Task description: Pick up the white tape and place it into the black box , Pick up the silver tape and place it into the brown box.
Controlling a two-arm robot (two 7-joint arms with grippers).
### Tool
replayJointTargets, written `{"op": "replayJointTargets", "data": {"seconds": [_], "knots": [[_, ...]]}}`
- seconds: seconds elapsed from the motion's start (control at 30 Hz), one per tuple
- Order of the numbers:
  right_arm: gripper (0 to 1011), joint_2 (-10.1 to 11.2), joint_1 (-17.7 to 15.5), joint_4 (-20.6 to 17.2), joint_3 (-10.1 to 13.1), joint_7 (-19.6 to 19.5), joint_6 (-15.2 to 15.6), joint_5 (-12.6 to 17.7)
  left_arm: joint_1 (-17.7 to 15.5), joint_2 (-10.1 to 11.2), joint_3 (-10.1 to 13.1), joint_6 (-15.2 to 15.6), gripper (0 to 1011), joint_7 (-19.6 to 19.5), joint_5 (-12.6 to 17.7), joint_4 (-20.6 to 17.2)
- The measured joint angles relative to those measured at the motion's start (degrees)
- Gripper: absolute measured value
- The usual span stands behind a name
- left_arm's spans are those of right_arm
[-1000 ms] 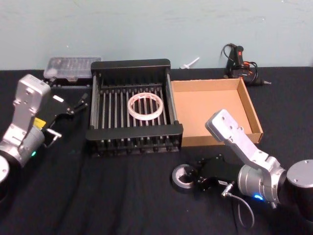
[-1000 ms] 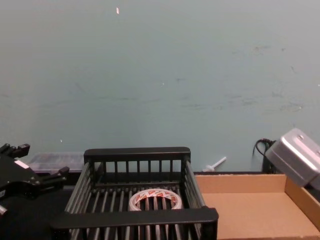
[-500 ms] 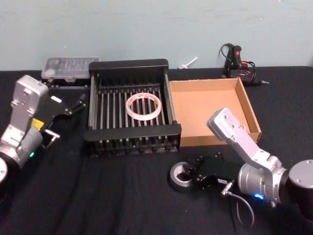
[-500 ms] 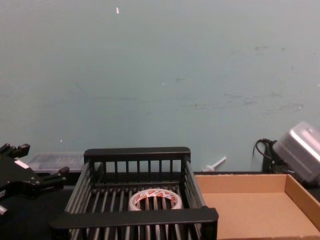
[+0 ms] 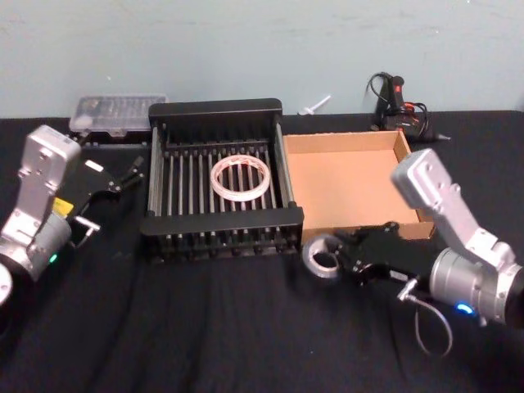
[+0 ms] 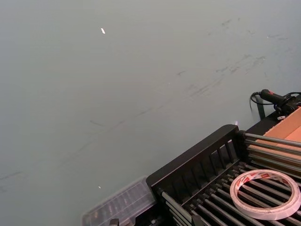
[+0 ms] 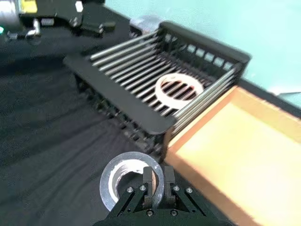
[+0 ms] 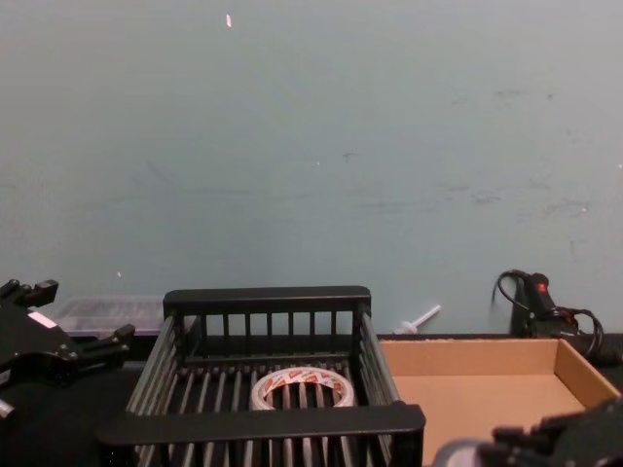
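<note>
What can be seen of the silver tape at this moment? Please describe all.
The silver tape is a small, thick roll of dull grey tape with a pale inner core. The right gripper is shut on its wall, one finger inside the core and one outside. The roll is tilted, near the front corner of the brown box, beside the black box, not inside either.

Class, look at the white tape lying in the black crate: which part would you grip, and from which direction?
Grip across the ring's thin wall, one finger inside the hole and one outside, coming straight down from above. The white tape lies flat on the bars of the black box, whose slatted walls block any approach from the side.
</note>
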Motion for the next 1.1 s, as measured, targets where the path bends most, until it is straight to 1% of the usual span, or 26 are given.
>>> {"op": "replayJointTargets", "data": {"seconds": [0.07, 0.17, 0.27, 0.4, 0.63, 0.7, 0.8, 0.9, 1.03, 1.07, 1.1], "knots": [[151, 0.11, -0.2, -0.41, 0.96, -0.82, -0.53, 0.54, 0.0, 0.0, 0.0, 0.0, 1001, 0.0, 0.0, 0.0], [151, 0.08, -0.24, -0.5, 1.79, -1.76, -0.84, 0.87, 0.0, 0.0, 0.0, 0.0, 1001, 0.0, 0.0, 0.0], [151, -0.27, 0.0, -0.38, 2.81, -3.07, -1.17, 1.17, 0.0, 0.0, 0.0, 0.0, 1001, 0.0, 0.0, 0.0], [151, -1.27, 1.19, 0.65, 4.08, -4.92, -1.29, 1.38, 0.0, 0.0, 0.0, 0.0, 1001, 0.0, 0.0, 0.0], [151, -3.23, 4.13, 3.14, 4.69, -6.87, -0.93, 1.02, 0.0, 0.0, 0.0, 0.0, 1001, 0.0, 0.0, 0.0], [151, -4.51, 6.27, 5.43, 4.68, -7.64, -0.14, 0.42, 0.0, 0.0, 0.0, 0.0, 1001, 0.0, 0.0, 0.0], [151, -5.64, 8.13, 7.57, 4.45, -8.2, 0.29, -0.21, 0.0, 0.0, 0.0, 0.0, 1001, 0.0, 0.0, 0.0], [151, -7.8, 11.44, 11.8, 4.01, -9.0, 0.67, -1.28, 0.0, 0.0, 0.0, 0.0, 1001, 0.0, 0.0, -0.01], [151, -9.54, 14.16, 15.65, 3.69, -9.2, 0.98, -1.96, 0.0, 0.0, 0.0, 0.0, 1001, 0.0, 0.0, -0.01], [150, -10.41, 15.59, 17.79, 3.51, -9.24, 1.1, -2.26, 0.0, 0.0, 0.0, 0.0, 1002, 0.0, 0.0, 0.0], [151, -10.85, 16.33, 18.93, 3.4, -9.27, 1.17, -2.47, 0.0, 0.0, 0.0, 0.0, 1001, 0.0, 0.0, 0.0]]}}
